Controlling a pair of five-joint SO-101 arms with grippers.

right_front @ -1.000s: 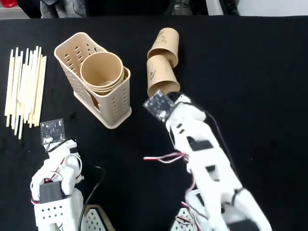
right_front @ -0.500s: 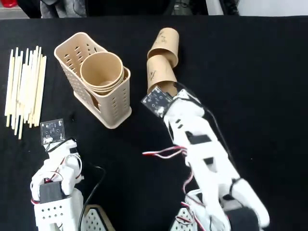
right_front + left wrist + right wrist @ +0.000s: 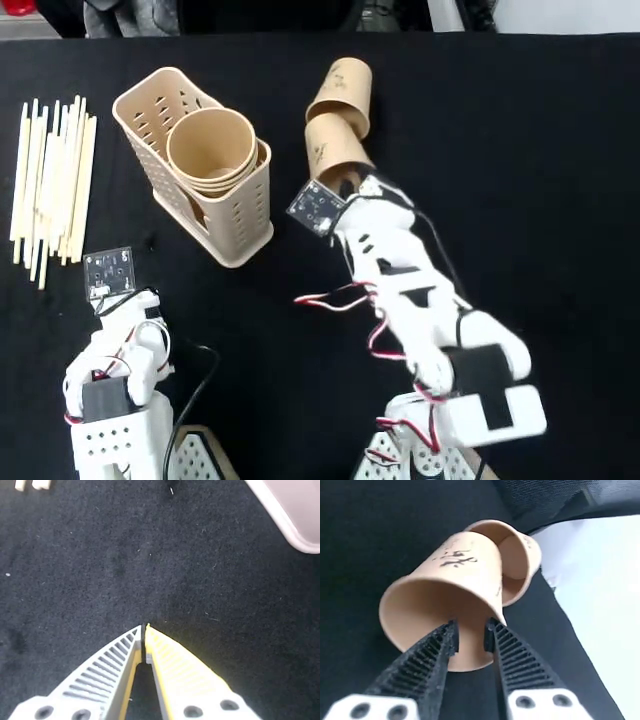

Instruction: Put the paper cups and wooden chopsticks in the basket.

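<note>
Two paper cups lie on their sides on the black table, the near cup (image 3: 332, 152) (image 3: 450, 575) with its mouth toward my right arm and the far cup (image 3: 342, 90) (image 3: 517, 565) touching its base. My right gripper (image 3: 471, 626) (image 3: 350, 186) is at the near cup's mouth, its fingers a narrow gap apart over the lower rim. The beige slotted basket (image 3: 150, 110) holds stacked cups (image 3: 210, 145). Wooden chopsticks (image 3: 50, 185) lie in a bundle at the far left. My left gripper (image 3: 144, 628) is shut and holds nothing, low over the cloth near the front left.
The left arm (image 3: 115, 350) stands folded at the front left, between the chopsticks and the basket's near corner (image 3: 295, 515). Red and white cables (image 3: 335, 298) hang off the right arm. The table's right half is bare black cloth.
My right arm has stretched forward and its gripper has come up to the near cup's mouth. The cups and the left arm have not moved.
</note>
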